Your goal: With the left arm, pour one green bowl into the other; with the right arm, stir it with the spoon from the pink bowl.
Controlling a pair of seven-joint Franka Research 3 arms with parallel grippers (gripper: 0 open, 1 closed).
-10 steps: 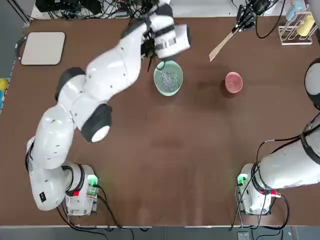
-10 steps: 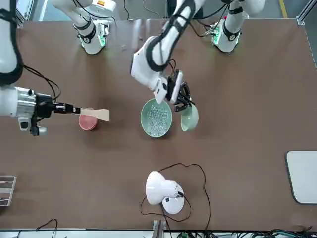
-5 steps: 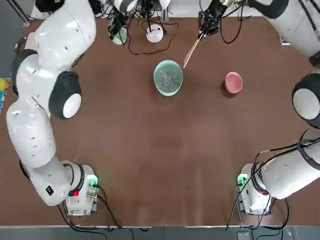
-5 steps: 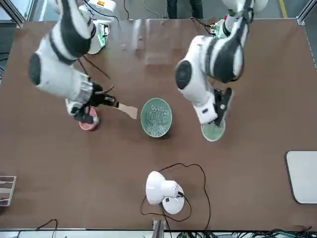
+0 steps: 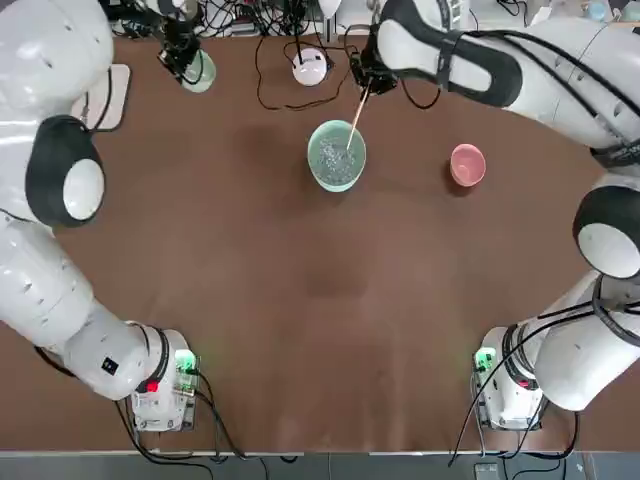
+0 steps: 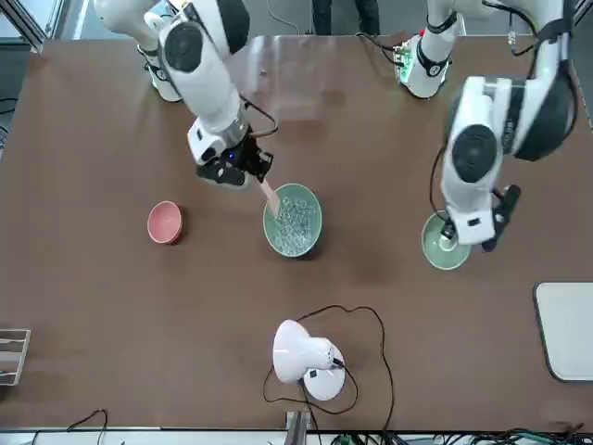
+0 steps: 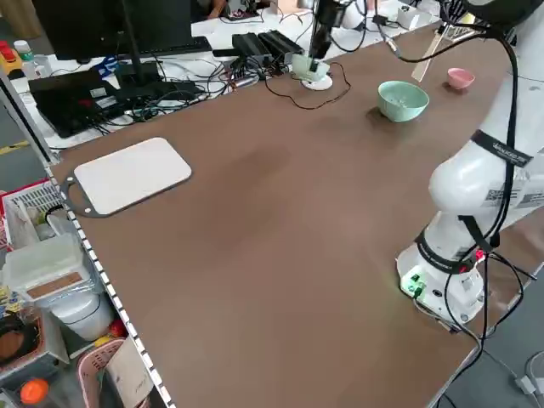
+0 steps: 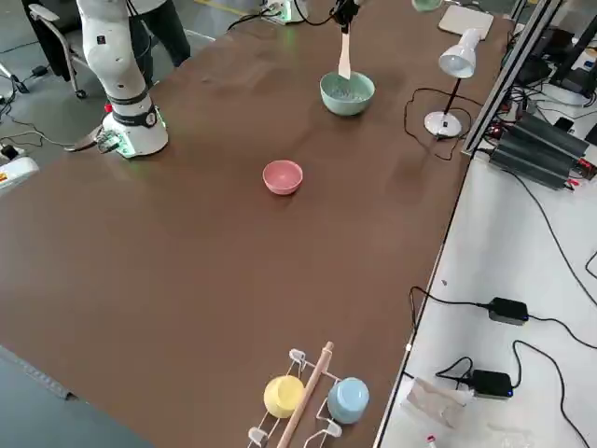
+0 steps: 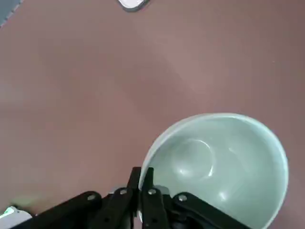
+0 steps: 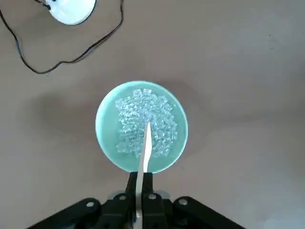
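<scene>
1. Pink bowl (image 5: 467, 165) sits empty on the counter (image 5: 330, 300), well apart from the large green bowl (image 5: 336, 155), toward the robot's right.
2. Large green bowl is mid-counter, holding whitish-grey crumbly bits (image 10: 143, 126).
3. Right gripper (image 6: 243, 168) hovers just beyond the large bowl, jaws pinching the spoon (image 10: 144, 145) by its handle. Spoon hangs steeply, paddle end down over the bits; contact with them can't be confirmed.
4. White desk lamp (image 5: 310, 66) stands near the far edge, cable trailing beside it.
5. Left gripper (image 9: 142, 188) is at the far left, jaws pinching the rim of the small green bowl (image 9: 224, 167). Bowl is upright, empty.
</scene>
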